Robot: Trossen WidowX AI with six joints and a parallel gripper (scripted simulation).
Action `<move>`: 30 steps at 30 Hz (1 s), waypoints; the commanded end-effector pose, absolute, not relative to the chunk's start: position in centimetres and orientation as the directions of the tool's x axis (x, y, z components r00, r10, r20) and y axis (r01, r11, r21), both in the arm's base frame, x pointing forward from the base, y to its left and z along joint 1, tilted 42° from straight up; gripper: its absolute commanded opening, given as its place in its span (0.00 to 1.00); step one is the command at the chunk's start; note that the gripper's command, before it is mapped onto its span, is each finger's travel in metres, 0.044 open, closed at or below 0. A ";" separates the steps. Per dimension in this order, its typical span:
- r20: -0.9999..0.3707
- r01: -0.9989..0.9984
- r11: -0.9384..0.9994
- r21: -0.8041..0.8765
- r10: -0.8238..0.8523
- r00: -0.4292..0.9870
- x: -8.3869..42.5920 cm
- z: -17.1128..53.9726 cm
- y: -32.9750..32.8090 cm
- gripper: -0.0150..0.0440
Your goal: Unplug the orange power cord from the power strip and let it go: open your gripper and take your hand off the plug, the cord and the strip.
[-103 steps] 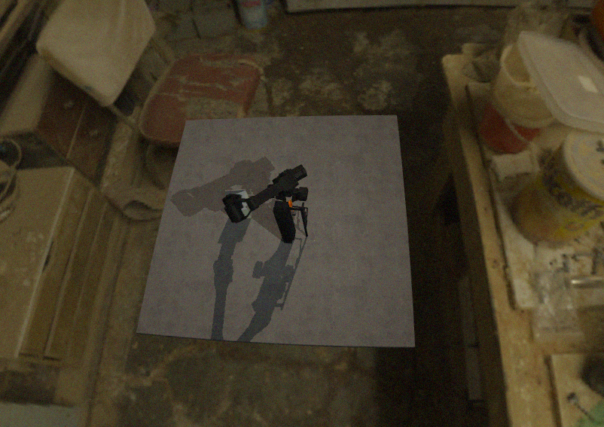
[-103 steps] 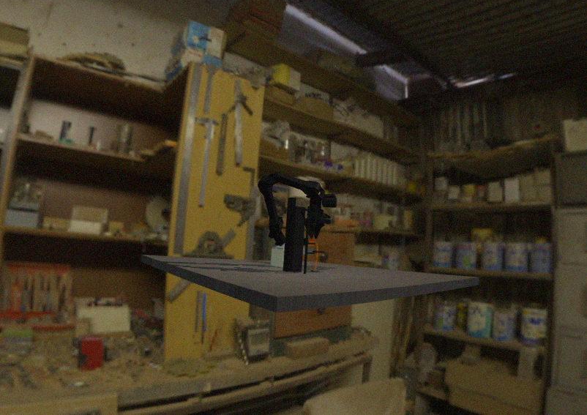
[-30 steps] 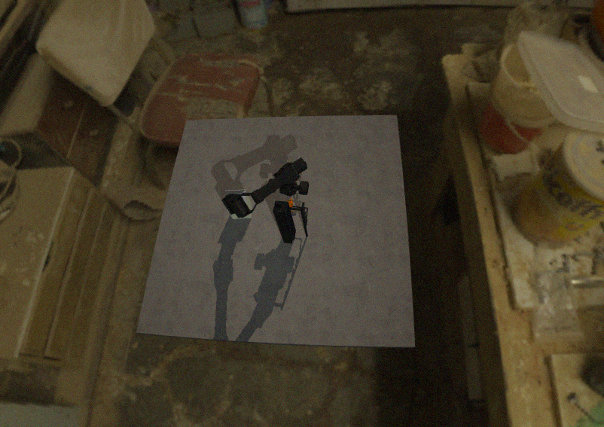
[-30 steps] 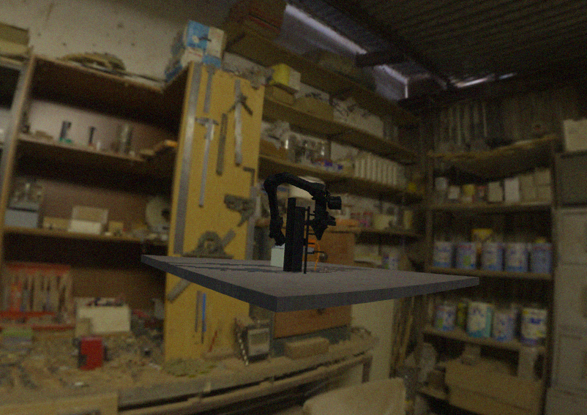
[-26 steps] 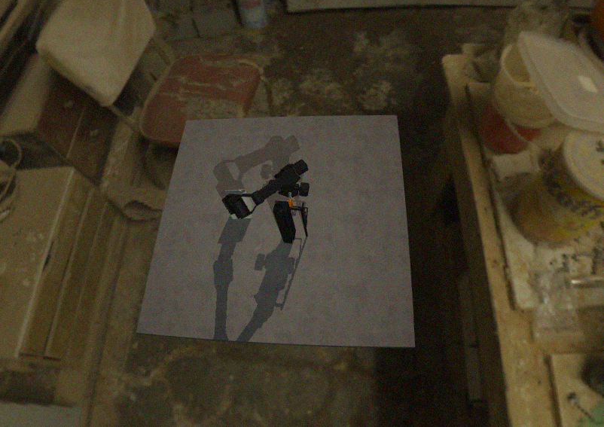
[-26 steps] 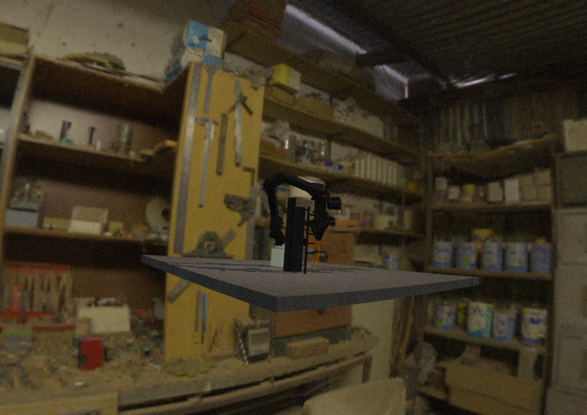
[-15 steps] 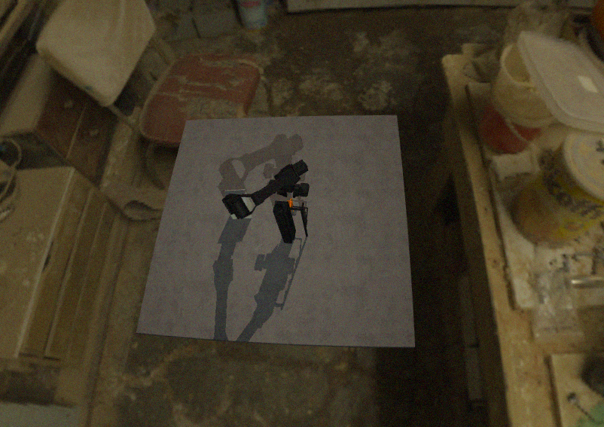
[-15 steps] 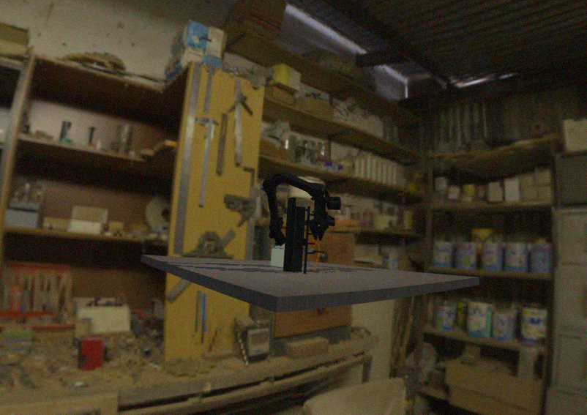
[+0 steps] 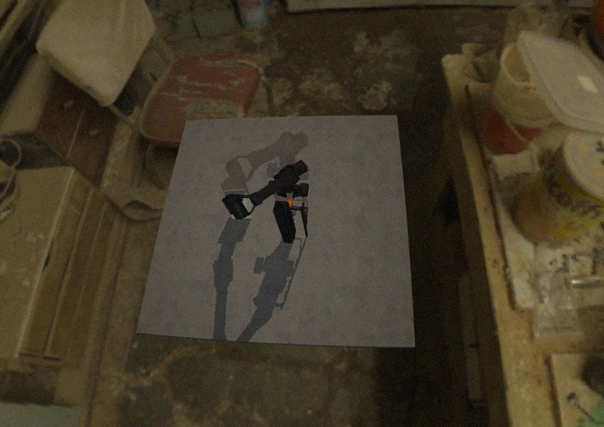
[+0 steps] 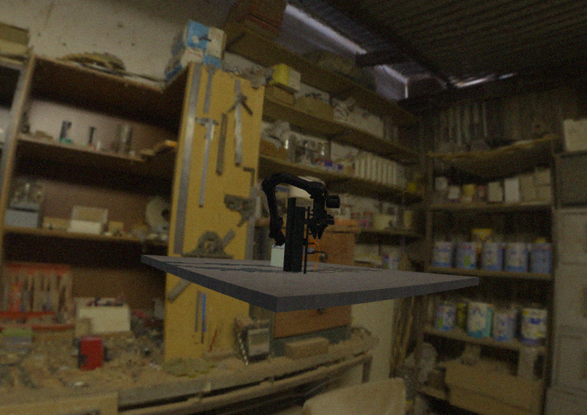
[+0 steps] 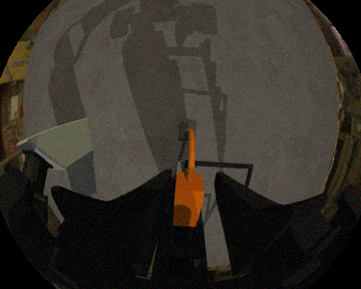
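My gripper [image 11: 193, 175] is partly open and clamps nothing. The orange plug [image 11: 188, 201] sits between my two fingers, close against the left one, and I see a narrow gap to the right one. The orange cord [image 11: 191, 147] runs from the plug away over the grey table [image 9: 341, 266].

The black power strip [image 9: 284, 221] stands upright just beside me. In the top view the plug shows as a small orange spot near its upper end. I judge that the plug is out of the socket, but the views are dark and I cannot confirm it.

So pulling seems done and the release is begun. What is left: open wider and take my hand away from the plug, cord and strip.

I count one plug, one cord, one strip, one thin black frame [image 11: 228, 166] and one gripper.
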State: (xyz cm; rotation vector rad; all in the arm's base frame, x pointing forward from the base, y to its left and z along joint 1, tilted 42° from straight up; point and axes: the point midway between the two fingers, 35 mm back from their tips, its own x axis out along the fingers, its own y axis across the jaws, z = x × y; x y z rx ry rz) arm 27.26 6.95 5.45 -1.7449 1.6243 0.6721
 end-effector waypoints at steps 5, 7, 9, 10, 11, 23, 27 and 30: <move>-0.743 -0.993 -0.023 -0.117 -0.661 0.102 27.1 6.5 5.9 0.53; -0.743 -0.993 -0.023 -0.117 -0.662 0.102 27.0 6.7 5.6 0.53; -0.743 -0.993 -0.023 -0.117 -0.662 0.102 27.0 6.9 5.4 0.53; -0.743 -0.993 -0.023 -0.117 -0.662 0.102 27.0 7.0 5.2 0.53; -0.743 -0.993 -0.023 -0.117 -0.662 0.102 26.9 7.1 5.1 0.53; -0.742 -0.993 -0.023 -0.117 -0.663 0.102 26.8 7.7 4.3 0.53; -0.742 -0.993 -0.023 -0.117 -0.663 0.102 26.8 7.4 4.0 0.53; -0.742 -0.993 -0.023 -0.117 -0.663 0.102 26.9 7.0 3.7 0.53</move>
